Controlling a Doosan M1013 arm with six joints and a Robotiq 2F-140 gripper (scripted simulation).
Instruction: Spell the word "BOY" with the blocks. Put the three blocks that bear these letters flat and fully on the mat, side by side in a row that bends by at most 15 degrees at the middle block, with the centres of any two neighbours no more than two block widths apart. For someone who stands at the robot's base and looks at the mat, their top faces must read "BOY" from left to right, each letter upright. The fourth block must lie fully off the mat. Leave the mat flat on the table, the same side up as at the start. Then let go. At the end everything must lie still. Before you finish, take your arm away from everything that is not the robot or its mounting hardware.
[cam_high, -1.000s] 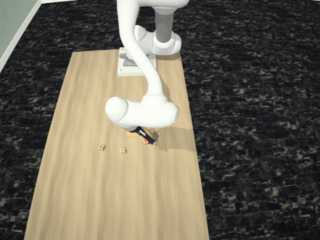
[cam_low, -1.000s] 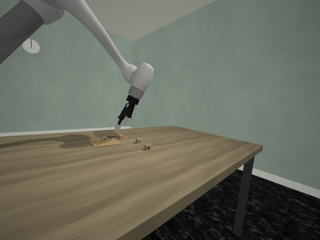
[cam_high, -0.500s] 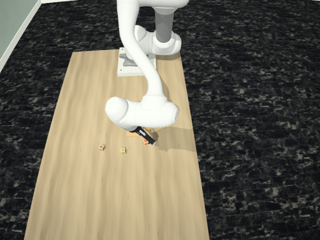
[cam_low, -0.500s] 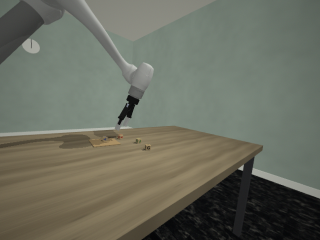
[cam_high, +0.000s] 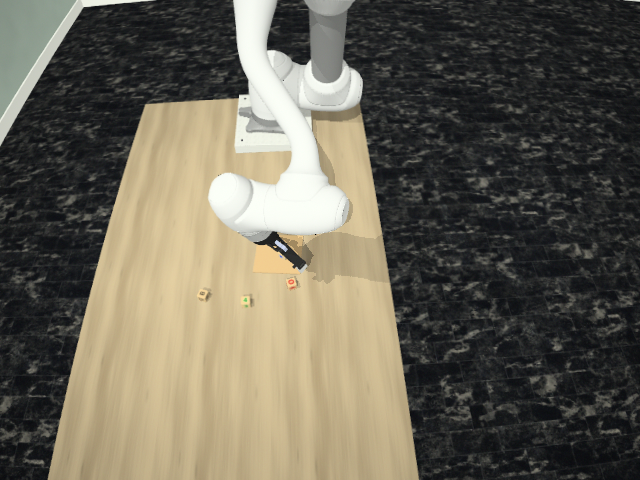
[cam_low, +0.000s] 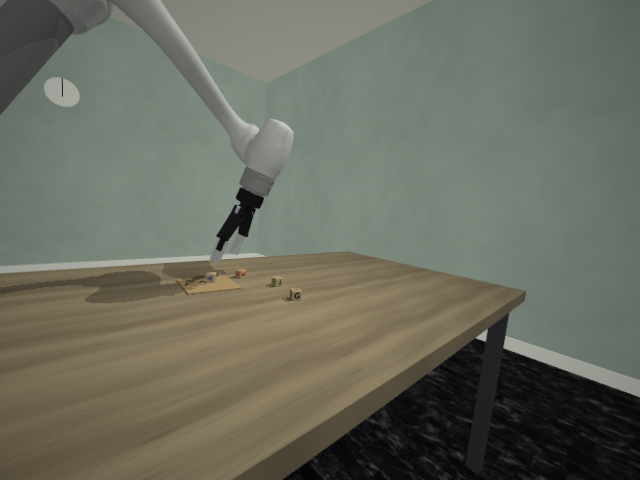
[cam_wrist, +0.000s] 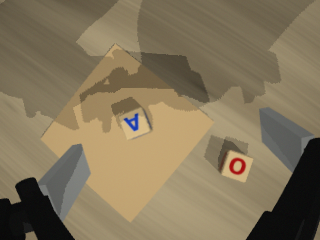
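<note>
So the gripper (cam_wrist: 176, 154) is wide open with nothing in it, hanging above the table (cam_low: 361, 320) and touching nothing. In the wrist view the two grey fingertips straddle the scene: the A block (cam_wrist: 134, 122) sits on the mat (cam_wrist: 154, 180), roughly between the fingers but closer to the one over the mat's corner, and the O block (cam_wrist: 236, 166) lies just off the mat's edge on bare wood, nearer the other fingertip. Going further away from the mat past the O block, there's a block with green lettering (cam_low: 277, 281) and then the G block (cam_low: 295, 294), both on the table and well apart from the mat; I can't read the green letter. Arm shadow falls across the mat and the wood beside it. The table is light wood with dark legs, the floor (cam_high: 516, 206) is a black mottled pattern, the walls (cam_low: 439, 155) pale green with white baseboard.
</note>
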